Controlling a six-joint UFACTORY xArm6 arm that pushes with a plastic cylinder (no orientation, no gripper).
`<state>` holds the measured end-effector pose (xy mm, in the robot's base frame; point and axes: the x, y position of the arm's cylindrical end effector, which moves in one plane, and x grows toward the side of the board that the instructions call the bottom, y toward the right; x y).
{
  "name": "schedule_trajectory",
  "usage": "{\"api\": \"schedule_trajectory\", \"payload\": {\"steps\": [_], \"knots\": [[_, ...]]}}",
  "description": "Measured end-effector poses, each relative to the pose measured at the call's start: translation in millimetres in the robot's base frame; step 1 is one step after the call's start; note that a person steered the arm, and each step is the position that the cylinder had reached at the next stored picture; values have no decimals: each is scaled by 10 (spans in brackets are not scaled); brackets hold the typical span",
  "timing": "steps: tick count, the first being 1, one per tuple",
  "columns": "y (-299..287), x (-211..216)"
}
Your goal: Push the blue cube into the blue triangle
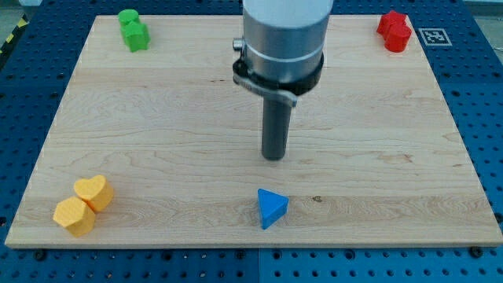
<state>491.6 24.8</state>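
A blue triangle block (272, 207) lies near the view's bottom middle of the wooden board (157, 141). No blue cube shows in the view; the arm's body may hide it. My tip (273, 156) is the lower end of the dark rod, just above the blue triangle in the view, with a gap between them.
Two green blocks (134, 30) sit together at the view's top left. Two red blocks (394, 31) sit at the top right. A yellow heart block (94, 192) touches a yellow hexagon block (74, 216) at the bottom left. A marker tag (434, 36) lies off the board.
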Motion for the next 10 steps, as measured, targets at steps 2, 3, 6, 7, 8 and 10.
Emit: {"api": "schedule_trajectory", "payload": {"steps": [2,3,6,7,8,10], "knots": [[0,-142],[-39,-433],[-258,-1699],[-259,-2287],[-388,-2734],[-216,-2987]]}}
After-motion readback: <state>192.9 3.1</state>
